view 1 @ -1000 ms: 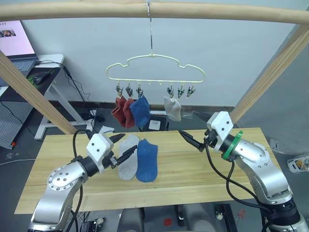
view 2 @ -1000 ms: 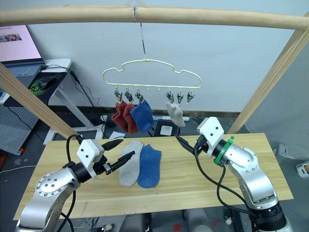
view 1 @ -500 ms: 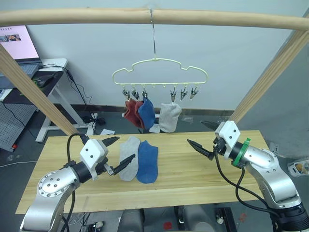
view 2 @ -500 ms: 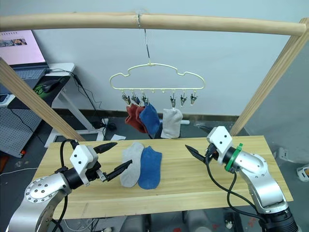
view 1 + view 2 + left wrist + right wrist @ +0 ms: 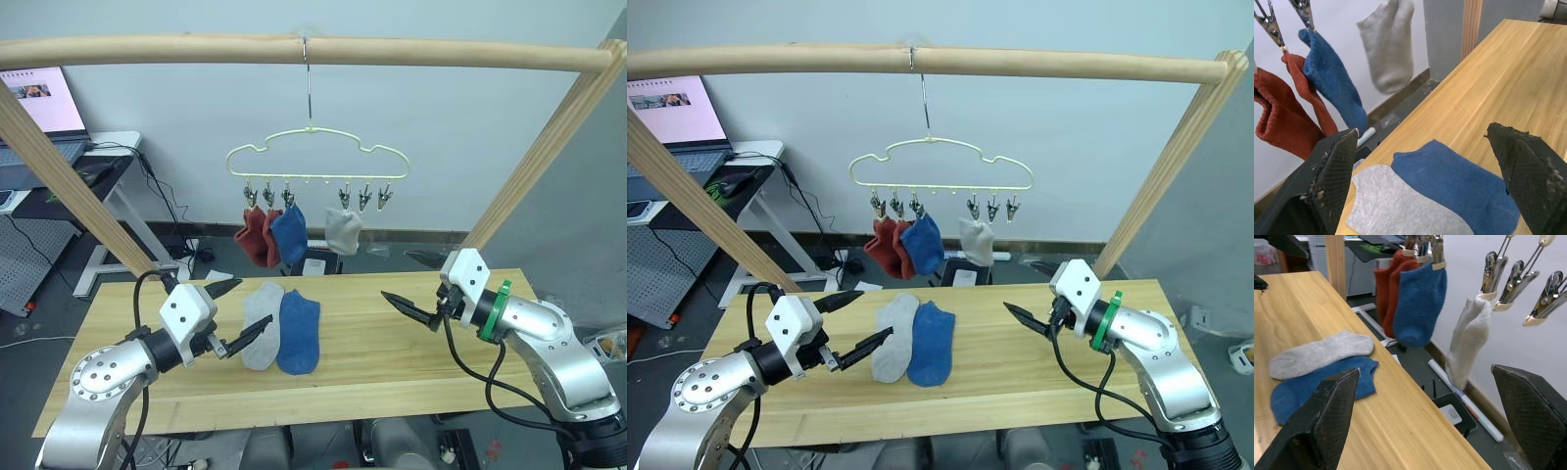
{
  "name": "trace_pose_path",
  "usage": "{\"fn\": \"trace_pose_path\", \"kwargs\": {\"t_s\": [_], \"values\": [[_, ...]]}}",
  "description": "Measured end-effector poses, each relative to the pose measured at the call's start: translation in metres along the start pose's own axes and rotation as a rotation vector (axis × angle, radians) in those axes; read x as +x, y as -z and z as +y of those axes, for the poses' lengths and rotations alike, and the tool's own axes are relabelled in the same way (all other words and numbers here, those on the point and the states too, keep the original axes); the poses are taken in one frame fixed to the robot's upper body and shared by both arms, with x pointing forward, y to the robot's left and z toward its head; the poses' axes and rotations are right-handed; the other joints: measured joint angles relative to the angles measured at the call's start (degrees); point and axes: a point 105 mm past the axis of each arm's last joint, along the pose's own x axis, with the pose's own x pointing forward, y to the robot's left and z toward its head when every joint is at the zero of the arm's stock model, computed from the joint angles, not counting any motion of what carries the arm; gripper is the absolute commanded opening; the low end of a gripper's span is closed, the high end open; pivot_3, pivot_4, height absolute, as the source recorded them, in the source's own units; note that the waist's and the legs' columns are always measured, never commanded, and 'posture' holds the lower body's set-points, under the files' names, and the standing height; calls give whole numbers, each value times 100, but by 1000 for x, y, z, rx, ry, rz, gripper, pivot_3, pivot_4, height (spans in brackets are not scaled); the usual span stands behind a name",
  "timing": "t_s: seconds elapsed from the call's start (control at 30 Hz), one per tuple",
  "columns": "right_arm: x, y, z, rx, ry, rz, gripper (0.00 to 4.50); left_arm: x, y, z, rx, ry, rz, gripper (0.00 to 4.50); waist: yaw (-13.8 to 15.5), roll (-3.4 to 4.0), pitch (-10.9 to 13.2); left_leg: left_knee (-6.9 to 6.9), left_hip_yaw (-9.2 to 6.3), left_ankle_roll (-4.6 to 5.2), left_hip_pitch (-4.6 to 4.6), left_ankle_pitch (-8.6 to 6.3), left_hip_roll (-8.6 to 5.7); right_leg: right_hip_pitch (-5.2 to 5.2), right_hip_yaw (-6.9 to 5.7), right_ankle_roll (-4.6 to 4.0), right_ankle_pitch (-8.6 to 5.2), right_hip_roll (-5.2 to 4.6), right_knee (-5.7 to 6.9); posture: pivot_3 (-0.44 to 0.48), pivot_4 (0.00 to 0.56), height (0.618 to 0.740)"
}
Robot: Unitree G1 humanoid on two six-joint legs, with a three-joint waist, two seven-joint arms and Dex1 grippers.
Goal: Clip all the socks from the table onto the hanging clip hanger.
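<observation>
Socks (image 5: 279, 328) remaining: grey and blue pair on table (image 5: 392, 362), just ahead of spread-jawed left gripper (image 5: 238, 315). Right gripper (image 5: 418, 290), empty, jaws spread, stays clear of clip hanger (image 5: 318, 157); grey sock (image 5: 342, 231) already hung, four clipped.

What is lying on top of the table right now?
On the table lie two socks side by side, touching: a grey sock and a blue sock. Both grippers, left and right, hover open above it. Whether the socks overlap cannot be told.
</observation>
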Motion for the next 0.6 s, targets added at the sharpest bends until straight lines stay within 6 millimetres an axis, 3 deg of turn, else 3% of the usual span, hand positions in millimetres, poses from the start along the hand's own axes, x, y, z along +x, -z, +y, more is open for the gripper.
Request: {"fn": "trace_pose_path", "kwargs": {"t_s": [0.1,0.6], "values": [[1,-2,-1,-5,1,-3,4500,-1,1,-2,2,6,2,4473,0,-1,-1,-4,1,0,31,0,1,28,0,-35,-21,-1,0,-67,103,740],[5,2,1,17,21,7,4500,-6,-3,-6,11,67,-17,4473,0,0,-4,-6,4,0,41,0,1,31,7,-36,-22,0,3,-77,111,740]]}}
